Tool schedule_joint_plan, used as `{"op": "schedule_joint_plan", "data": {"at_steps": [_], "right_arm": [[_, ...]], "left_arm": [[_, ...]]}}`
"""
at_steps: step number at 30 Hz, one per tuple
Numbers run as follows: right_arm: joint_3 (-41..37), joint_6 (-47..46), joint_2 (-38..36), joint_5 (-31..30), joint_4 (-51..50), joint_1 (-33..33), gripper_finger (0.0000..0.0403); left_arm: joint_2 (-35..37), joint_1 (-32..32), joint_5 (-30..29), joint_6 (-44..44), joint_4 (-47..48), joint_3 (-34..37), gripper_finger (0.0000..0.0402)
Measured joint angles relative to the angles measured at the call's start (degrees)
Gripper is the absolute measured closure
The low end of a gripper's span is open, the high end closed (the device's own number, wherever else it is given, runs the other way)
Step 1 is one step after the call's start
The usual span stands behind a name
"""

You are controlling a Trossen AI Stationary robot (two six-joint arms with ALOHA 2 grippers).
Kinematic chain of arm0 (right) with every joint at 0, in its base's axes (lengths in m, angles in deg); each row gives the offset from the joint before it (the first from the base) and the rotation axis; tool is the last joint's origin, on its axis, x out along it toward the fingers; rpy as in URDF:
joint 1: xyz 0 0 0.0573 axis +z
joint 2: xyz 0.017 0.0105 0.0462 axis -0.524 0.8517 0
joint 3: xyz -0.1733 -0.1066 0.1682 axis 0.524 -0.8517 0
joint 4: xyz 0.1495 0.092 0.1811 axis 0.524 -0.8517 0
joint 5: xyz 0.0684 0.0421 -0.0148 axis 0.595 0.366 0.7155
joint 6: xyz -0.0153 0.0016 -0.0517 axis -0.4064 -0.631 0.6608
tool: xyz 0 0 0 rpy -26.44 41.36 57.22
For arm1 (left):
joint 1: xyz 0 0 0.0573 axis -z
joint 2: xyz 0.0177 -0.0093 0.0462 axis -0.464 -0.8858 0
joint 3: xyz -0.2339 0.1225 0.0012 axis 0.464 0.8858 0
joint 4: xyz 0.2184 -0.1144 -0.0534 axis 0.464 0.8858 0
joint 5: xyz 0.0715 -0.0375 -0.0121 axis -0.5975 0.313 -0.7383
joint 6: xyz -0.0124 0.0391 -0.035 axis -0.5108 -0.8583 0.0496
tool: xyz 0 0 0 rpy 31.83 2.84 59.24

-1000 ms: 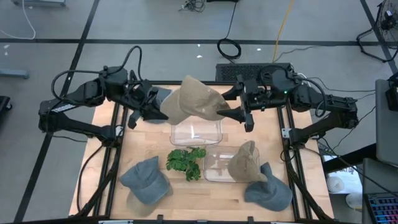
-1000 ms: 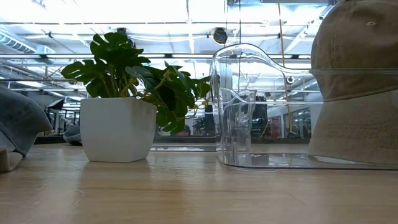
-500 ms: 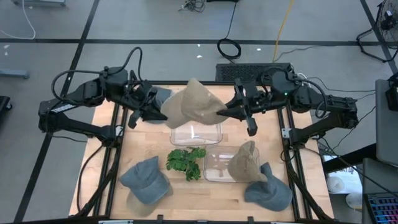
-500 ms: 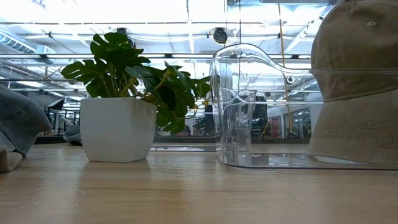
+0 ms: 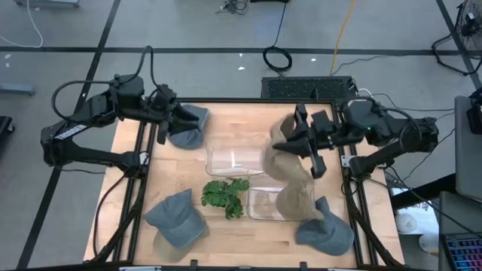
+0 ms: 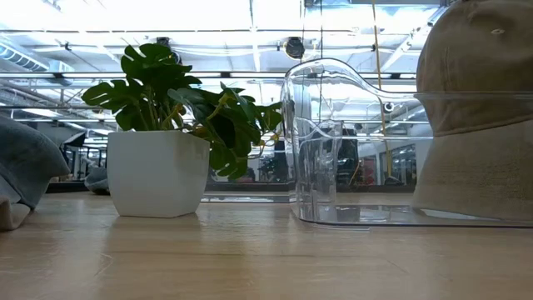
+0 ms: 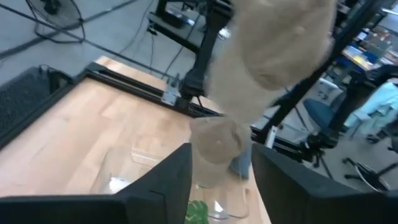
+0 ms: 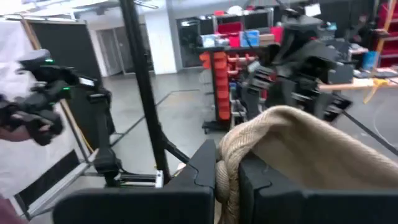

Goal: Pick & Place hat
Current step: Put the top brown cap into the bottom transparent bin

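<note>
Tan fabric: the held hat (image 5: pixel 284 147) hangs off the right gripper (image 5: pixel 300 142), above the table's far-right part, between the two clear bins and just over the near one; right wrist view shows the jaws clamped on a bunched fold of that hat (image 8: pixel 292 149), cloth squeezed betw. the fingers (image 8: pixel 200 167).

Hats, 6 in all: 3 tan, 3 grey-blue; 2nd tan hat (image 5: pixel 295 200) sits in the near clear bin (image 5: pixel 260 203), seen large at the low view's right edge (image 6: pixel 479 108) behind the bin wall (image 6: pixel 333 142); one grey-blue hat (image 5: pixel 176 219) lies at near-left on the third tan one; one grey-blue hat (image 5: pixel 325 232) at near-right, touching the near bin's corner; third grey-blue hat (image 5: pixel 189 125) at far-left corner, right by the left gripper (image 5: pixel 172 120).

Clear bins, 2: far bin (image 5: pixel 236 159) mid-table w/ nothing in it; near bin just beside it toward the right.

One small potted plant (image 5: pixel 225 194) stands betw. the near-left hats and the near bin, upright in a white pot (image 6: pixel 157 173).

Left gripper hovers at the far-left corner, over the grey-blue hat there; left wrist view shows its jaws apart, nothing betw. the fingers (image 7: pixel 163 186), w/ the tan held hat (image 7: pixel 273 43) farther off.
</note>
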Motion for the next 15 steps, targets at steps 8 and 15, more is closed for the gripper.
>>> {"op": "schedule_joint_plan", "data": {"at_steps": [8,15], "right_arm": [[0.02,1.56,0.3,-15.02,2.47,9.13,0.0395],[0.02,6.02,2.67,-25.74,3.18,15.38,0.0395]], "left_arm": [[1.03,-1.55,-0.01,1.67,-0.18,0.02,0.0203],[1.78,-1.53,0.01,3.25,-0.18,0.02,0.0208]]}}
